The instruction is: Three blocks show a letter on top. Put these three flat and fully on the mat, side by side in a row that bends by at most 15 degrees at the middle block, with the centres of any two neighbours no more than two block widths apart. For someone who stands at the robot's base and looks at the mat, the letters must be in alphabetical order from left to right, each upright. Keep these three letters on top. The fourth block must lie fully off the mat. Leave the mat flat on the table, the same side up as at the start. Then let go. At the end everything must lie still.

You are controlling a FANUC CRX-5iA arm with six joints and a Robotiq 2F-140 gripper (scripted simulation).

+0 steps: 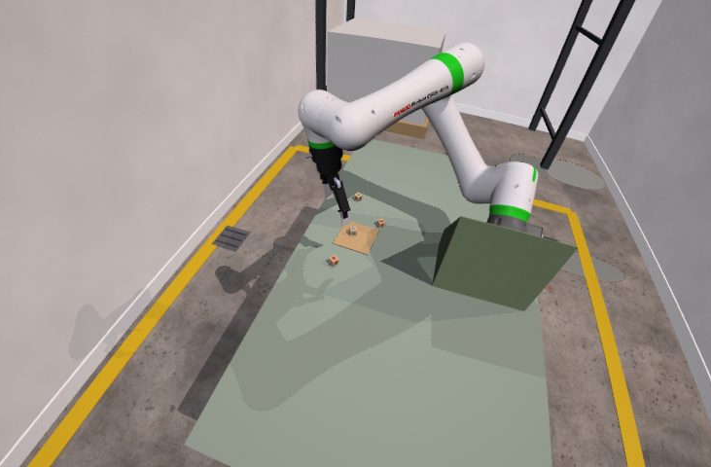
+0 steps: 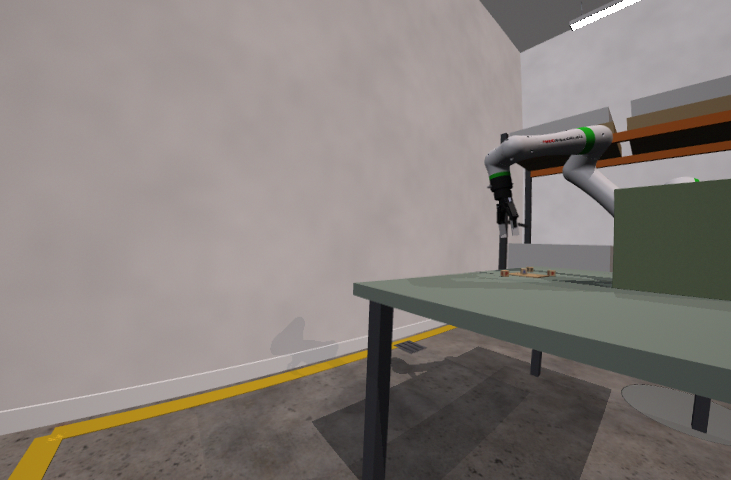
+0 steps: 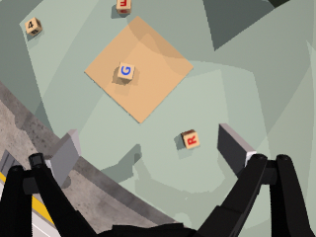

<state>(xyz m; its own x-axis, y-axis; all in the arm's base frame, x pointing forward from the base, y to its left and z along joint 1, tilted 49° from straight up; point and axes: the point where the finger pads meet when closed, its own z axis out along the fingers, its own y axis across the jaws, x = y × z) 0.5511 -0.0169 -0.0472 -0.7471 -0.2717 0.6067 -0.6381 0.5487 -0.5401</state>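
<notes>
My gripper is open and empty, high above the table. The tan mat lies flat. A block with a blue G sits on it, near the middle. Off the mat, a block with a red R lies on one side. A block with a red letter lies close to another edge; the wrist view cuts it off, E or F unclear. The block with a black 4 lies farther off.
The blocks and mat are on the green table. A large dark green box stands by the arm's base. A wall runs beyond the table's left edge, and a grey cabinet stands at the back.
</notes>
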